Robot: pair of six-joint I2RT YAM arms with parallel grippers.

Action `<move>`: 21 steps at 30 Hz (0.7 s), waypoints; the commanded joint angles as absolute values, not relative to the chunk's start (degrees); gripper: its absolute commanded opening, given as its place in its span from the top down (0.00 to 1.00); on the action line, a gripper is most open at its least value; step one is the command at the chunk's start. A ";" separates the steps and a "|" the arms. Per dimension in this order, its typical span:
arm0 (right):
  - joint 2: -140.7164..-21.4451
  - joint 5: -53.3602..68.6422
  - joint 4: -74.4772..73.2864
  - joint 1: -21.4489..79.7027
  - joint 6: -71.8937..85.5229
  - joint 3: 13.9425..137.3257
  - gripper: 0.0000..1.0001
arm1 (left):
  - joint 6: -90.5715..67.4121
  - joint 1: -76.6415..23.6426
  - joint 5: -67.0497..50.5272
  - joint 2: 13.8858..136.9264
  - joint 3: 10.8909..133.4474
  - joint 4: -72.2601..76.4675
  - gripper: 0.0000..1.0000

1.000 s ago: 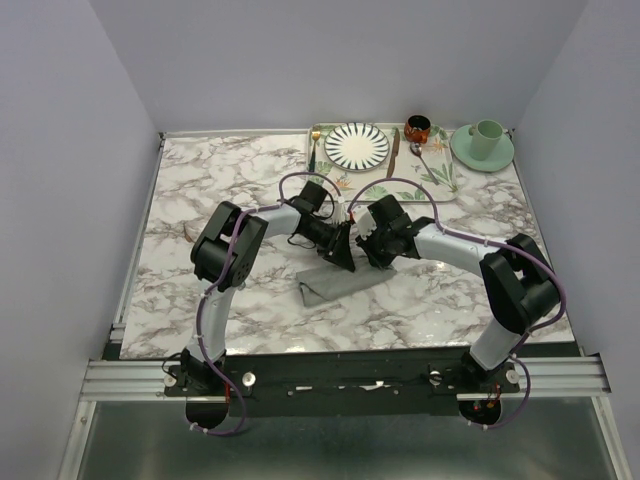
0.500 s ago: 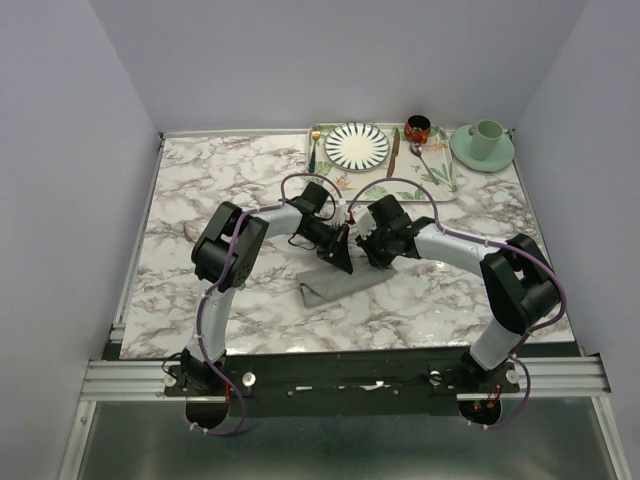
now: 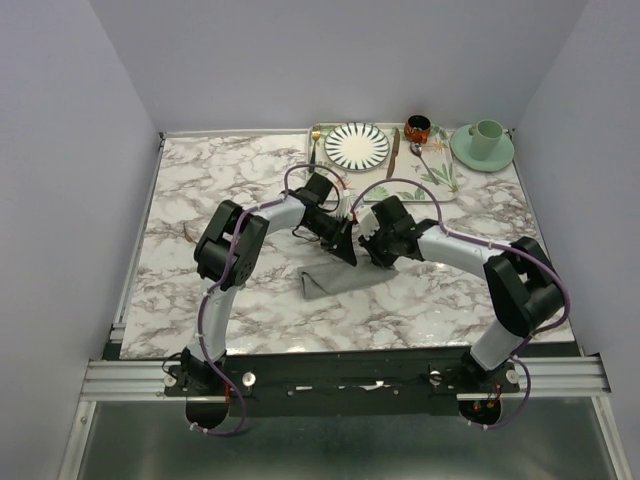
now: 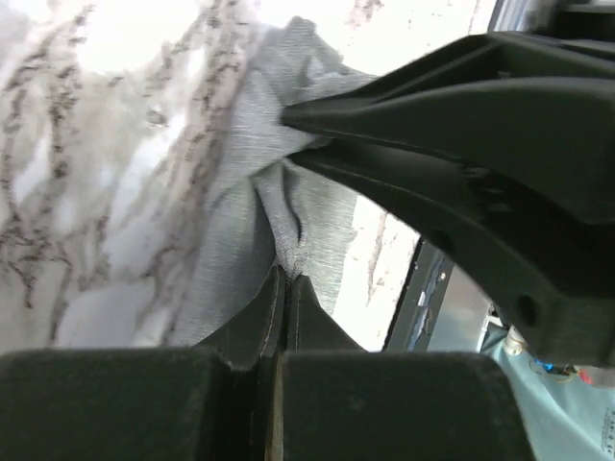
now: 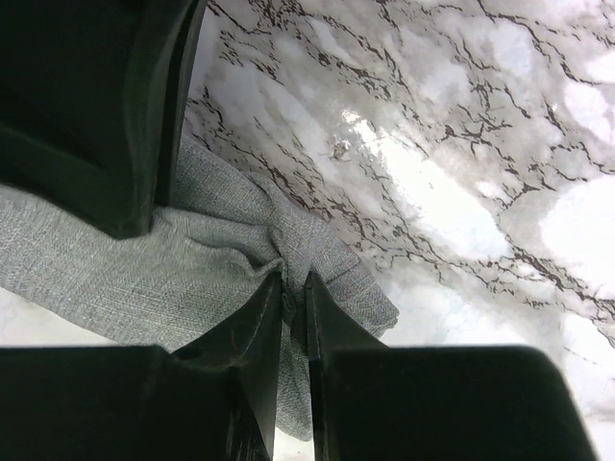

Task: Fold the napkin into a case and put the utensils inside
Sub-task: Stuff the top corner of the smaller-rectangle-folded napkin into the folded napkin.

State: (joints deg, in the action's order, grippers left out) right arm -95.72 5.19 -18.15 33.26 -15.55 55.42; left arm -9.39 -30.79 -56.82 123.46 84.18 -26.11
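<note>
The napkin lies bunched at frame centre. Left gripper and right gripper are each clamped on a fold, seemingly its edge. Lift evenly, with the cloth taut, and lay it flat.

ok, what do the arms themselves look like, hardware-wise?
The two match. The left arm and right arm have pale grey-white links, bulky black joint housings and a purple cable looping along each. The left pincer and right pincer have matte black wedge fingers tapering to thin tips. Both bases sit on a silver rail. No markings are legible.
</note>
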 commanded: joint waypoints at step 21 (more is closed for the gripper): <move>-92.19 2.99 -21.71 33.13 -21.18 58.36 0.53 | -8.00 -27.77 -55.20 132.89 83.06 -25.31 1.00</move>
State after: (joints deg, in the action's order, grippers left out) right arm -91.94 3.75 -20.23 33.26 -19.64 57.36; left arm -10.35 -28.12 -61.84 129.47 84.71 -24.80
